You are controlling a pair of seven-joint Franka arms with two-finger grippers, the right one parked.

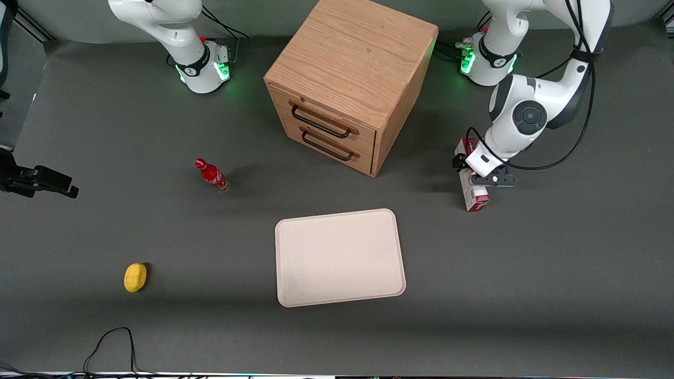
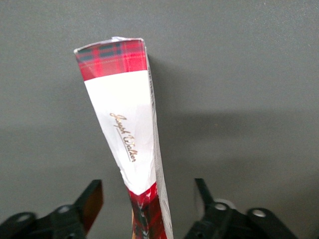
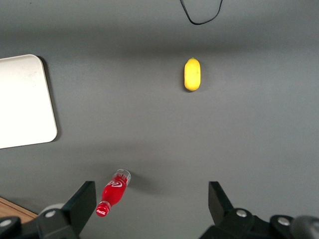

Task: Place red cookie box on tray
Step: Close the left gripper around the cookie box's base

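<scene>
**Jaws straddle the cookie box**

Nearest the front camera, the tray (image 1: 340,257) lies flat on the desk (image 1: 553,289), bare. Toward the working arm's end, farther from the camera than the tray, the red cookie box (image 1: 475,196) lies on the desk, well apart from the tray. The gripper (image 2: 148,199) sits low over it, jaws apart, 1 finger on each side of the box, neither visibly touching. The wooden cabinet (image 1: 350,79) shows 2 drawers.
</scene>
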